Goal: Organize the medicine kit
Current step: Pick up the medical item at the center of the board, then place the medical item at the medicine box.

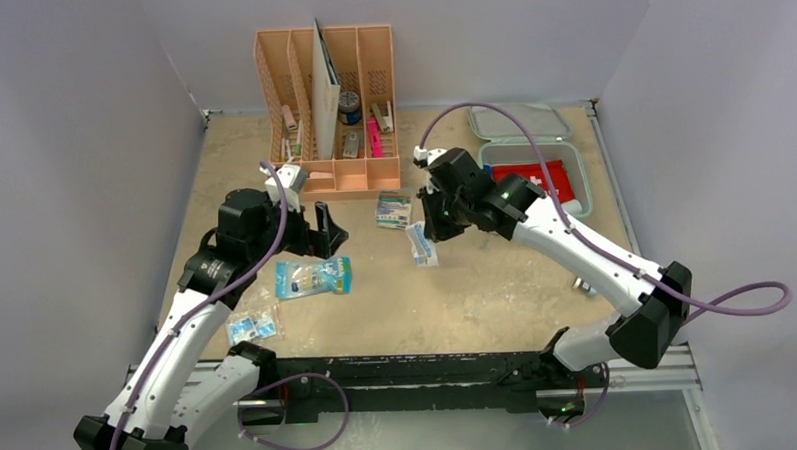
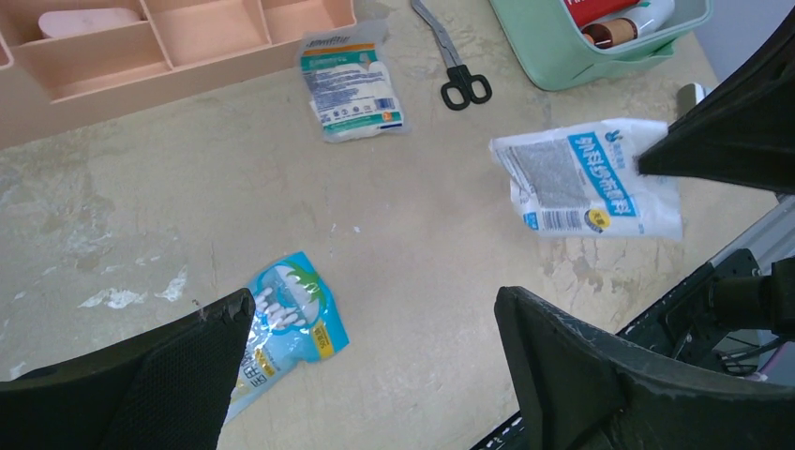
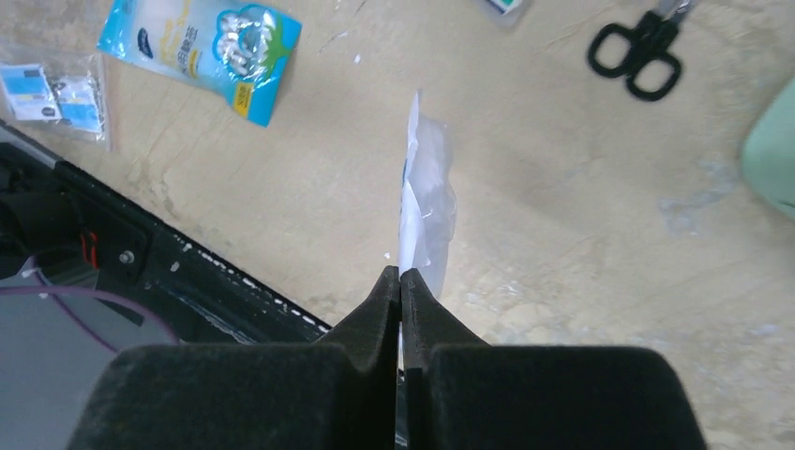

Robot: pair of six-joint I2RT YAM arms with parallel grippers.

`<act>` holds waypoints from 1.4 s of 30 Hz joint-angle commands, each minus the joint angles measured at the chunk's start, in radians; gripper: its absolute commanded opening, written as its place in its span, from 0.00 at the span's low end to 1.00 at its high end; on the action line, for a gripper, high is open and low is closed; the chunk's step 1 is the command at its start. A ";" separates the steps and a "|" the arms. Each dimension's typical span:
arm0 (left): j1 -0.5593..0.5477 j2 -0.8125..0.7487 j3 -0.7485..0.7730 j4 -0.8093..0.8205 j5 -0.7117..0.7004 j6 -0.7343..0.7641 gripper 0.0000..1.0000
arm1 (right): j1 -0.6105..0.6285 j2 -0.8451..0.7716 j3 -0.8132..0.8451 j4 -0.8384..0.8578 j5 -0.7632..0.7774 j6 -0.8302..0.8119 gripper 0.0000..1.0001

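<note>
The job looked partly done: the medicine kit [image 1: 585, 183], a rigid mint-green rounded case, sat open at the table's far right with a red box and what may have been a roll or two inside, though the view was too oblique to be sure. The right gripper [image 3: 400, 277] was clenched on a crinkly white sachet [image 3: 422, 202] held off the table, while the left gripper [image 2: 375, 305] hung released above a glossy blue packet [image 2: 286, 323]. A soft gauze packet [image 2: 352, 84], black-handled scissors [image 2: 459, 70] and a small clear pouch [image 1: 251, 325] were left to pack.
</note>
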 commanded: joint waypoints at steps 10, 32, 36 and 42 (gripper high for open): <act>-0.006 0.019 -0.043 0.084 0.023 0.040 1.00 | -0.108 0.036 0.264 -0.251 0.265 -0.143 0.00; -0.006 -0.059 -0.112 0.072 -0.028 0.060 0.98 | -0.469 0.321 0.537 -0.290 0.591 -0.446 0.00; -0.006 -0.063 -0.109 0.069 -0.031 0.063 0.98 | -0.509 0.378 0.559 -0.251 0.604 -0.486 0.00; -0.006 -0.070 -0.108 0.062 -0.048 0.071 0.98 | -0.579 0.458 0.561 -0.200 0.605 -0.521 0.00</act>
